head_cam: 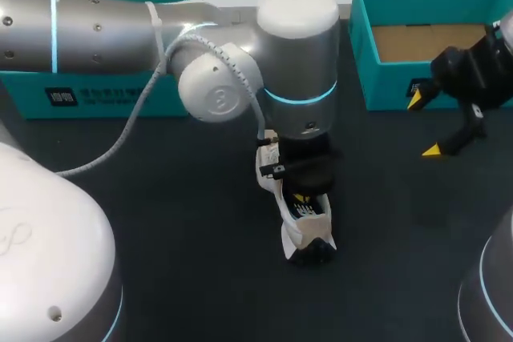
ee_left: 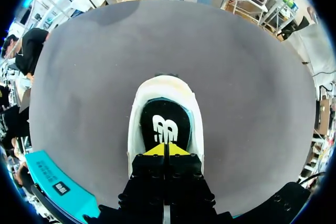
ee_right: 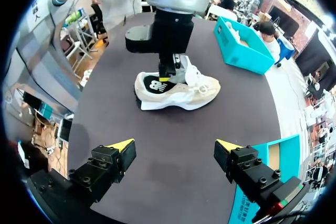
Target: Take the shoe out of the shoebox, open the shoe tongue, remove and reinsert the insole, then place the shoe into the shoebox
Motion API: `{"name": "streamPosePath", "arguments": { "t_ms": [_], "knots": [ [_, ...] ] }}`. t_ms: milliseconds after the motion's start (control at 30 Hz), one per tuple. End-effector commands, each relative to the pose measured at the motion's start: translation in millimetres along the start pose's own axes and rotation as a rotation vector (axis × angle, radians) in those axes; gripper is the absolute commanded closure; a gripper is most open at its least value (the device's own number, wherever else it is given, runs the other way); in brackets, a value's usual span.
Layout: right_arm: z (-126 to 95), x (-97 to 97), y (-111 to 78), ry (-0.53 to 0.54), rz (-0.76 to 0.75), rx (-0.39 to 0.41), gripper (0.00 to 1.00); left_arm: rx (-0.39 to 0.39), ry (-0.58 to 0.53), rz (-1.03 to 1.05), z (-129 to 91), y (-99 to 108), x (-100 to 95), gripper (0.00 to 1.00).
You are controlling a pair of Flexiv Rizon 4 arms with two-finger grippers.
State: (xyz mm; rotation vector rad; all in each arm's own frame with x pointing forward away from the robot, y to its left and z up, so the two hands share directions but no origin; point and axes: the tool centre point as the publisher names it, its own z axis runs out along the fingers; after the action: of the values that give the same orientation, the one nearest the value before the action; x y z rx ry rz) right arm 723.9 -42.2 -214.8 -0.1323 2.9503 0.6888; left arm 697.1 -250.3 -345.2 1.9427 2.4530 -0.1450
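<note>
Bench: a dark grey bench [head_cam: 176, 198] carries everything; the shoe stands near its middle.
Left arm: the silver left arm [head_cam: 160, 30] comes in from the left and reaches straight down over the shoe.
Shoeboxes: one open teal cardboard shoebox [head_cam: 365, 62] sits at the far right and a second teal box [head_cam: 104, 90] at the far left, both well apart from the shoe.
Shoe: the cream-and-white lace-up trainer shoe [ee_right: 194, 93] stands upright on its sole, out of the boxes. Its long axis runs away from the robot, and I judge the heel end to be the nearer one.
Left fingers: the left fingers [ee_left: 165, 150] are pressed together, tips down inside the shoe's opening. I cannot tell whether they pinch anything.
Right fingers: the right fingers [ee_right: 174, 148] are spread wide and hold nothing, well apart from the shoe and near the right shoebox.
Insole: the black insole with a white mark [ee_left: 163, 121] lies flat in the heel, just ahead of the left tips.
Key relation: the left arm is nearer, and the insole's edge lies directly at its tips.
</note>
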Motion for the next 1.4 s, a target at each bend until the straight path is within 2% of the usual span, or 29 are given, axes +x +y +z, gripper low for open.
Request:
{"name": "streamPosePath", "arguments": {
  "t_ms": [33, 233, 467, 700, 800, 967, 1200, 1400],
  "knots": [
    [0.4, -0.4, 0.1, 0.001, 0.001, 0.003, 0.00, -0.020, 0.001, -0.012, 18.1, -1.7, -5.4, 1.00],
    [0.4, -0.4, 0.1, 0.001, 0.001, 0.003, 0.00, -0.088, 0.001, -0.052, 37.8, 4.2, -5.7, 1.00],
    [0.4, -0.4, 0.1, 0.001, 0.001, 0.003, 0.00, -0.112, -0.004, -0.091, 58.7, 6.5, -5.4, 1.00],
    [0.4, -0.4, 0.1, 0.001, 0.001, 0.003, 0.00, -0.088, -0.040, -0.077, 27.8, -1.0, 4.2, 1.00],
    [0.4, -0.4, 0.1, 0.001, 0.001, 0.003, 0.00, -0.061, -0.041, -0.059, 24.5, -8.0, 3.4, 1.00],
    [0.4, -0.4, 0.1, 0.001, 0.001, 0.003, 0.00, -0.046, -0.022, -0.041, 42.0, -16.5, -2.8, 1.00],
    [0.4, -0.4, 0.1, 0.001, 0.001, 0.003, 0.00, -0.027, -0.003, -0.051, 68.9, -17.4, -8.2, 1.00],
    [0.4, -0.4, 0.1, 0.001, 0.001, 0.003, 0.00, -0.028, 0.030, -0.056, 79.2, -19.0, -0.9, 1.00]
  ]
}}
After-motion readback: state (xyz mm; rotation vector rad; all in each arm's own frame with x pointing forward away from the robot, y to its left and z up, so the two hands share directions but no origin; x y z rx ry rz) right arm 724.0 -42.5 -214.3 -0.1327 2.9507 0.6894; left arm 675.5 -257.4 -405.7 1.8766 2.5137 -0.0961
